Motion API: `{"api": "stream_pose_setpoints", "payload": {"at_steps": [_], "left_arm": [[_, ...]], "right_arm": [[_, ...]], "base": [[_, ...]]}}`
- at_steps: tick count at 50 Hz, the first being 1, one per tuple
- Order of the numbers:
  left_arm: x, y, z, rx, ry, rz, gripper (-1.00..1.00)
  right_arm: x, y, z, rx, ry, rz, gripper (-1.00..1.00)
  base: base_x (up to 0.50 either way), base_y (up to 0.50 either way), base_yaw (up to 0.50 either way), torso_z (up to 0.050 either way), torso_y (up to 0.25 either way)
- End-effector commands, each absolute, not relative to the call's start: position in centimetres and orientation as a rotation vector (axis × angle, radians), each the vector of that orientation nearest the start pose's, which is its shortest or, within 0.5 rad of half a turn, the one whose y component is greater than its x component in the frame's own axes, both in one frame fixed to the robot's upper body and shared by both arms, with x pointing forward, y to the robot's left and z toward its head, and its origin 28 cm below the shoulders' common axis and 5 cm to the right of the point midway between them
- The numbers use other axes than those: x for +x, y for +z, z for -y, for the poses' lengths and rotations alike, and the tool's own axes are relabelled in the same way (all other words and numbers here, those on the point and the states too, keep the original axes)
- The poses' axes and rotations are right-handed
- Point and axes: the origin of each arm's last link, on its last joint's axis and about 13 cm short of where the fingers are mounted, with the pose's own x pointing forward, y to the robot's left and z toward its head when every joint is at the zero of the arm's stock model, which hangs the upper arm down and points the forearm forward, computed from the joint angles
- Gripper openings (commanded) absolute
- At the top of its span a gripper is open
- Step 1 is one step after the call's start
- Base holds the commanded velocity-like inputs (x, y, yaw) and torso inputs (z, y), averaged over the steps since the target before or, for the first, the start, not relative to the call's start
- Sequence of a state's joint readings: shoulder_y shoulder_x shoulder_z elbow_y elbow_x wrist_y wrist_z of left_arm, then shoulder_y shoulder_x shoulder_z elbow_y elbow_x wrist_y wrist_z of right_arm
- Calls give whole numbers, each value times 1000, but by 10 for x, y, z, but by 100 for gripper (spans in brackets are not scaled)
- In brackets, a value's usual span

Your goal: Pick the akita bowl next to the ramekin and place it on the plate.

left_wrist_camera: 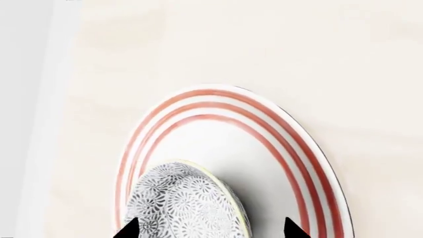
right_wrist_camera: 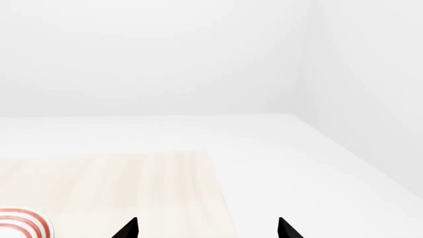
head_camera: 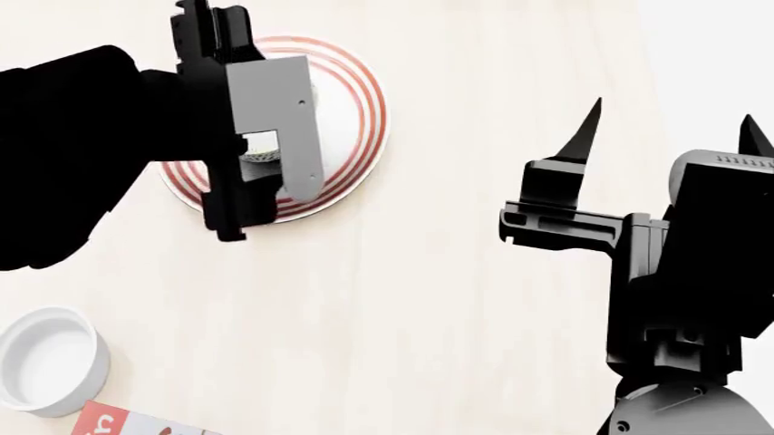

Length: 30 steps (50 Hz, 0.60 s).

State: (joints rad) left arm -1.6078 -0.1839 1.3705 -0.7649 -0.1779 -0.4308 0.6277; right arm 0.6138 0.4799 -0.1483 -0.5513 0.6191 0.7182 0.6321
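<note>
While the left gripper (left_wrist_camera: 210,229) hangs over the round shallow white plate with thin red concentric rings (left_wrist_camera: 300,153), the grey-speckled, flower-patterned akita bowl (left_wrist_camera: 182,203) sits between its two black fingertips (left_wrist_camera: 129,229), tilted, with its pale yellowish rim turned toward the far side of the plate. From the left wrist view the bowl appears to be down on the plate's white centre — or very nearly so; whether it is fully resting or just clear of the surface I cannot tell. Nor can I tell if the jaws are pressing on it, since only one tip sits close against the bowl's side and the other stands apart from it, and the head view hides the bowl almost wholly behind the arm. The right gripper (head_camera: 668,127) is held out over the pale wooden table (head_camera: 459,299), jaws spread wide with nothing between them, well apart from the plate. The small plain white ramekin (head_camera: 46,361) stands near the table's near edge, beside a red-and-white box corner (head_camera: 115,422). By my judgement the placing step is in hand — the next move calls for letting the bowl settle level, parting the jaws fully and lifting the arm straight up so a fingertip does not tip the bowl.
</note>
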Motion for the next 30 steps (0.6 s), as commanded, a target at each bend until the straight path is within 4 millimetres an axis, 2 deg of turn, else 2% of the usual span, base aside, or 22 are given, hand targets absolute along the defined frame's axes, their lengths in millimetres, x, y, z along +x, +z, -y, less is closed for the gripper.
{"api": "stream_pose_setpoints", "payload": {"at_steps": [1, 30], "left_arm": [[420, 308, -183, 1227, -690, -212, 100], [420, 327, -162, 1241, -750, -42, 100]], "right_arm": [[262, 221, 130, -20, -196, 309, 100], [261, 222, 129, -20, -196, 310, 100]], "base": [[0, 0, 0, 0, 0], [0, 0, 0, 0, 0]]}}
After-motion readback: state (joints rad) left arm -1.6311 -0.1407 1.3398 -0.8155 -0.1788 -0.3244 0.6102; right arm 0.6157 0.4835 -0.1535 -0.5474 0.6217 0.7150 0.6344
